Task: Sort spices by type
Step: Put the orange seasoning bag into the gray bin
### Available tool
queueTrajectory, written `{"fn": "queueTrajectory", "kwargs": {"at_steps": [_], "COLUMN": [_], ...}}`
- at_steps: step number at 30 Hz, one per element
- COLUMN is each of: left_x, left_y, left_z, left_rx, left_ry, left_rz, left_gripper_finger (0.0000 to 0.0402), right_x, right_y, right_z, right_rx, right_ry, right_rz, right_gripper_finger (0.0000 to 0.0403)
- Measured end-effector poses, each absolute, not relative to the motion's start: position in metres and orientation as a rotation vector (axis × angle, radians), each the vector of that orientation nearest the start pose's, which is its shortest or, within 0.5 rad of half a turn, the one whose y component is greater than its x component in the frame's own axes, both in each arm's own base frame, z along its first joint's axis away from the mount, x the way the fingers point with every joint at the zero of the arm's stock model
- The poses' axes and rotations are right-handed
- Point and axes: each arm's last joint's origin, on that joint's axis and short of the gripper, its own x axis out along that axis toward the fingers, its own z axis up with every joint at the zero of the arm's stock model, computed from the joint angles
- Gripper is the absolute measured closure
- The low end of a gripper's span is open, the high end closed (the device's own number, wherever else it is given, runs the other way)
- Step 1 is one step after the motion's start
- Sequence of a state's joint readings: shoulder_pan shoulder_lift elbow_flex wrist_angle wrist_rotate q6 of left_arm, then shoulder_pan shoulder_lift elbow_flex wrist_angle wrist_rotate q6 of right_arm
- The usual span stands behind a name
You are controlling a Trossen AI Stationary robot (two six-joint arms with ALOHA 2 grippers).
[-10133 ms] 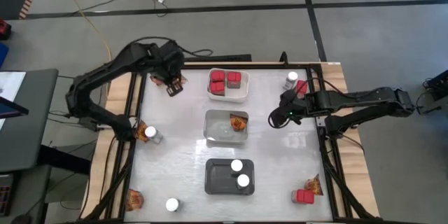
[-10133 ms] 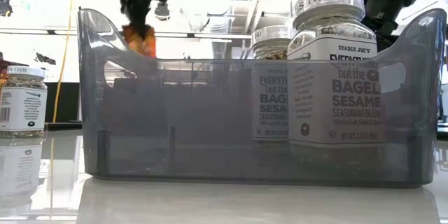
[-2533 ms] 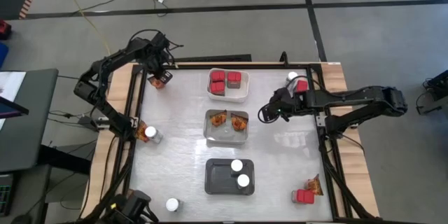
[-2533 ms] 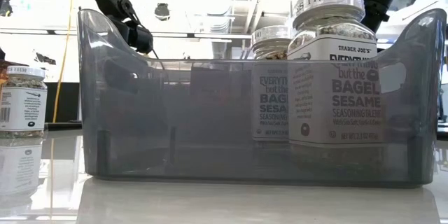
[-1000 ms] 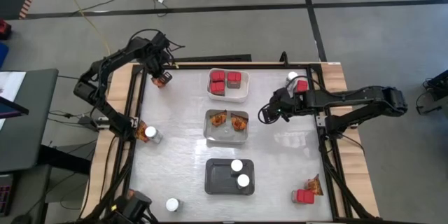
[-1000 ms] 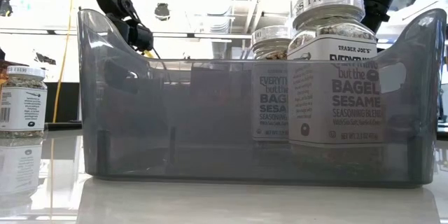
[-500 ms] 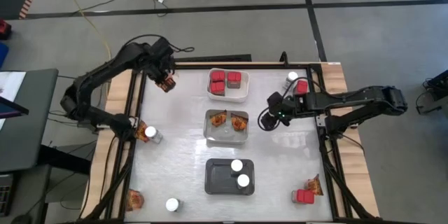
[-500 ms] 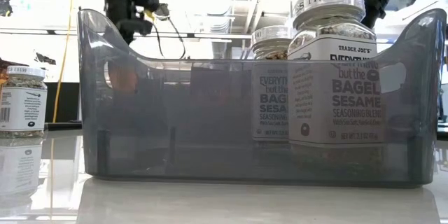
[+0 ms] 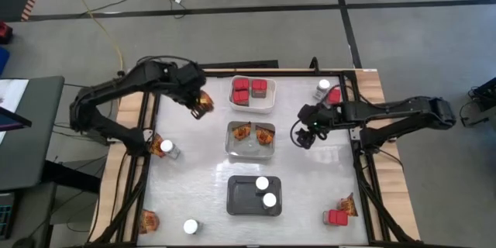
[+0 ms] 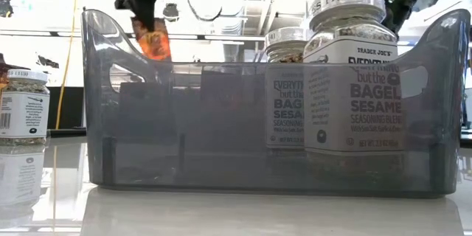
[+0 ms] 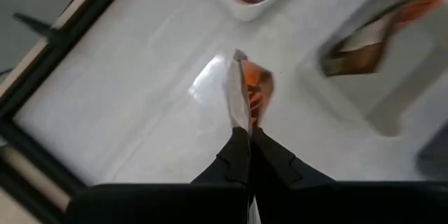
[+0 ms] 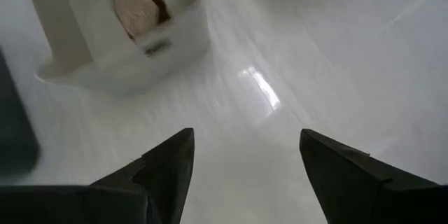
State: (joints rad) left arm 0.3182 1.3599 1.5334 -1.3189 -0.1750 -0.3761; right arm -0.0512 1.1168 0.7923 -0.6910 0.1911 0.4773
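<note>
My left gripper [image 9: 201, 104] hovers above the table left of the white tray [image 9: 267, 105], shut on an orange-brown packet [image 11: 246, 92]. In the low view that packet [image 10: 153, 43] hangs under the gripper [image 10: 145, 16], behind the dark grey tray [image 10: 110, 118]. My right gripper [image 9: 303, 137] is open above bare table, right of the clear tray [image 9: 249, 153], touching nothing. The white tray holds red boxes [image 9: 241, 88]. Two packets [image 9: 264, 134] lie in the clear tray. Two white-lidded jars [image 9: 263, 183] stand in the dark grey tray [image 9: 240, 201]. My left gripper pinches the orange-brown packet by its upper edge [image 11: 241, 124] between the two fingers [image 11: 227, 161], coming from above and pointing down. The packet is lifted clear of the table and hangs below the fingers, edge-on to the wrist camera.
Loose spices stand around the edges: a jar and packet [image 9: 163, 148] at the left, a packet [image 9: 147, 219] and jar [image 9: 190, 226] near-left, a red box and packet [image 9: 338, 215] near-right, a jar and red box [image 9: 326, 88] far-right. Bare table lies between the trays.
My left gripper has moved from the far left corner toward the right and near side, carrying the packet, which still hangs clear of the table. My right gripper has edged slightly toward the near right and stayed open.
</note>
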Motion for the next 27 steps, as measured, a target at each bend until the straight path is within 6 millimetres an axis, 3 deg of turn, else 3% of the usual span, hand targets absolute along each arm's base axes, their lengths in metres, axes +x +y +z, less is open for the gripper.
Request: {"fn": "queueTrajectory", "kwargs": {"at_steps": [9, 18, 22, 27], "left_x": [0.271, 0.325, 0.345, 0.367], "left_y": [0.036, -0.006, -0.022, -0.033], "left_z": [0.395, 0.412, 0.405, 0.378], "left_rx": [-0.376, -0.246, -0.176, -0.105], "left_ry": [1.010, 0.967, 0.991, 1.082], "left_rz": [0.516, 0.338, 0.278, 0.245], "left_gripper_finger": [0.0401, 0.0401, 0.0401, 0.0401], "right_x": [0.162, 0.148, 0.147, 0.147], "right_y": [-0.024, -0.023, -0.023, -0.022], "right_z": [0.219, 0.219, 0.219, 0.219], "right_rx": [0.426, 0.439, 0.439, 0.451], "right_ry": [0.815, 0.740, 0.739, 0.745], "right_rz": [-0.462, -0.455, -0.454, -0.430], "right_gripper_finger": [0.0117, 0.0117, 0.0117, 0.0117]}}
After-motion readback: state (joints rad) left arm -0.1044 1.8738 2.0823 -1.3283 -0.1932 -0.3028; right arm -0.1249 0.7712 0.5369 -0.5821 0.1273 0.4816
